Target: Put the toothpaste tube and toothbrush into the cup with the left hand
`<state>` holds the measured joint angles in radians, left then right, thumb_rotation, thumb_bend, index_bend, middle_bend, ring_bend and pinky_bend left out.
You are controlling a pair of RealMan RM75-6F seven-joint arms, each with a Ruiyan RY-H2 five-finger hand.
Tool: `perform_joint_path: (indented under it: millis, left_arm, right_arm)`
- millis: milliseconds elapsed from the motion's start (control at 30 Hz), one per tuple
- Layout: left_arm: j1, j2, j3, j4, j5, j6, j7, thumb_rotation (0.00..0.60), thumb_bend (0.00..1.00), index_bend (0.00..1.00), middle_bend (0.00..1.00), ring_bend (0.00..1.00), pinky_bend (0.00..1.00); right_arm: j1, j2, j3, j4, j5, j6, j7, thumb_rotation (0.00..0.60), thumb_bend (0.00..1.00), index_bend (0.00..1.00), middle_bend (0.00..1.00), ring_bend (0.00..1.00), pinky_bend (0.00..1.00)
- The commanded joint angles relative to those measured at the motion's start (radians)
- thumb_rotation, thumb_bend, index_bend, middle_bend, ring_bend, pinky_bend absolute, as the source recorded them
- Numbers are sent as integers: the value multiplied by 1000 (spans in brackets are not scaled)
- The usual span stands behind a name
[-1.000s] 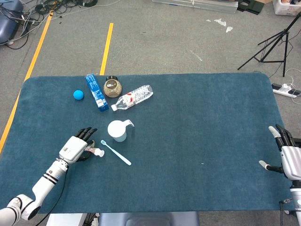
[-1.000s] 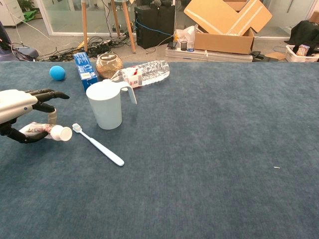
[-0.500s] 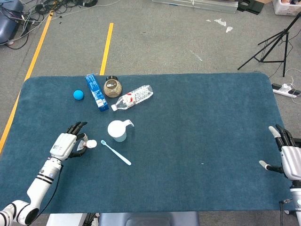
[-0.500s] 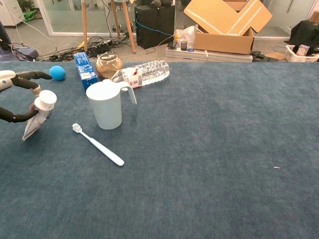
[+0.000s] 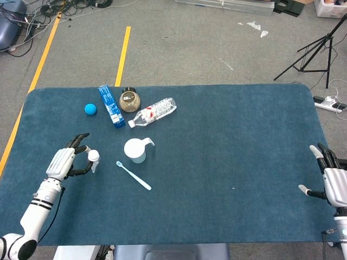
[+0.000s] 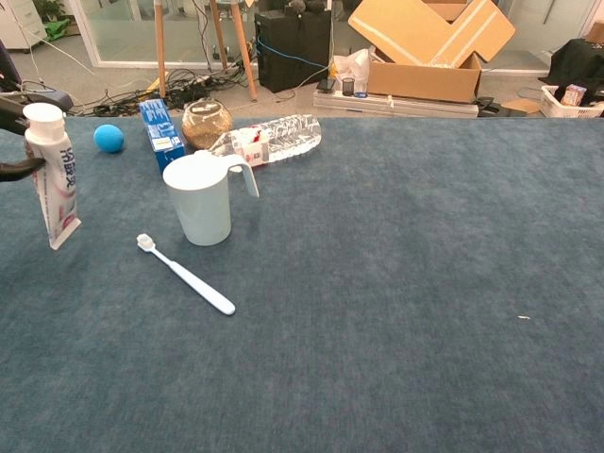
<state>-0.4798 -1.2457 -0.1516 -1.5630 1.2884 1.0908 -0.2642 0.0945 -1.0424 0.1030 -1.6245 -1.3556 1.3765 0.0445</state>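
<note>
My left hand (image 5: pixel 64 162) grips the white toothpaste tube (image 5: pixel 94 160) near its cap. In the chest view the tube (image 6: pixel 53 179) hangs upright, cap up, its flat end just above the cloth; only dark fingertips (image 6: pixel 13 170) show at the left edge. The pale blue cup (image 5: pixel 134 150) stands upright to the right of the tube, handle toward the right (image 6: pixel 200 200). The white toothbrush (image 5: pixel 134 175) lies flat in front of the cup (image 6: pixel 185 275). My right hand (image 5: pixel 332 181) hovers above the table's right edge, fingers apart and empty.
Behind the cup lie a blue ball (image 5: pixel 90 109), a blue box (image 5: pixel 111 106), a round jar (image 5: pixel 129 100) and a water bottle (image 5: pixel 153 112) on its side. The blue table cloth (image 5: pixel 227 151) stretches to the right. A tripod (image 5: pixel 317 51) stands on the floor.
The left hand has raised the toothpaste tube off the cloth, turned it upright with the cap up, and carried it left. Cup, toothbrush and right hand have not moved.
</note>
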Motion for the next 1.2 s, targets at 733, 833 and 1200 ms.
perform_joint_path:
  millis: [733,833,1200]
  left_arm:
    - [-191,80,-243,-265,-294,-101,108,600,416,779,96,22,133]
    - [-212,52,-247,-247,-316,-110,111,600,416,779,96,22,133]
    - [-271,-46,-230,-155,-351,-151,119,600,416,779,96,22,133]
  right_arm:
    - [-12,16,-2,-3,-22,20,41,600,0,0,0,0,600]
    - [-12,16,-2,-3,-23,20,43,600,0,0,0,0,600]
    - [-16,26,-2,-4,-29,24,72,600,0,0,0,0,600]
